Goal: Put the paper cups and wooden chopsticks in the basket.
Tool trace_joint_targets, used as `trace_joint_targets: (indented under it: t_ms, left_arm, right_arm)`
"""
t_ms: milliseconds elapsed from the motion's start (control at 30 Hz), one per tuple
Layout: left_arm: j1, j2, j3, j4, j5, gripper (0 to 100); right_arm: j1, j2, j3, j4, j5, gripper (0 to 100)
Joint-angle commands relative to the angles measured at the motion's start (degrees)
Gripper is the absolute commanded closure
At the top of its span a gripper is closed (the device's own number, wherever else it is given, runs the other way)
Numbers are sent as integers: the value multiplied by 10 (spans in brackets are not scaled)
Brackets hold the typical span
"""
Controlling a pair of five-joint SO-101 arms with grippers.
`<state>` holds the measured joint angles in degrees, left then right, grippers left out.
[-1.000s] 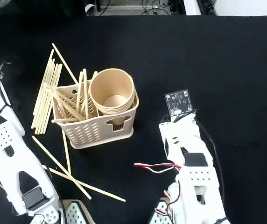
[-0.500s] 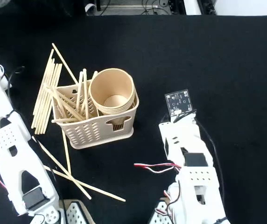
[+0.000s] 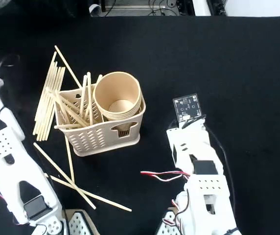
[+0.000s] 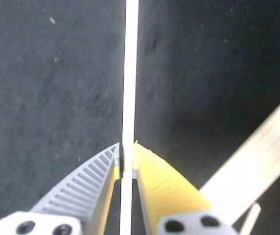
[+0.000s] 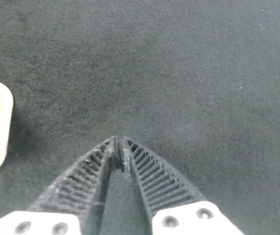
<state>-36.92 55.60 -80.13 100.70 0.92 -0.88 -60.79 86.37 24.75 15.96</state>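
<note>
Left tool clamped on a single chopstick, with the carry to the basket to come

The left tool (image 4: 126, 156) is clenched on one wooden chopstick (image 4: 130, 73), which runs straight out between its jaws over the black counter (image 3: 218, 63); whether the stick is lifted clear I cannot tell. The basket (image 3: 101, 139) already holds the stacked paper cups (image 3: 118, 95) and several sticks, while a loose bundle (image 3: 47, 105) lies just beside it and a few more lie in front. The right tool (image 5: 116, 147) is clenched on nothing, near the basket's right side. Next, I judge, the held stick must be raised, tipped upright over the basket's stick side and let go.
</note>
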Motion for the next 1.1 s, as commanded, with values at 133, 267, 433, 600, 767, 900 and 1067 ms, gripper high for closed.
trace_joint_targets:
  t_ms: [133,267,433,600,767,900,1067]
  left_arm:
    - [22,-346,350,-9,-7,971]
    - [47,-501,471,-40,-19,971]
    - [73,-684,652,-145,-18,971]
    - [101,-898,893,-328,6,971]
    - [129,-1146,1128,-537,53,971]
    - [167,-1343,1285,-706,79,971]
    - [243,-1554,1367,-806,84,971]
  right_arm:
    - [4,2,-7,3,4,986]
    - [4,2,-7,3,4,986]
    - [4,2,-7,3,4,986]
    - [4,2,-7,3,4,986]
    - [4,2,-7,3,4,986]
    - [4,2,-7,2,4,986]
    - [4,2,-7,2,4,986]
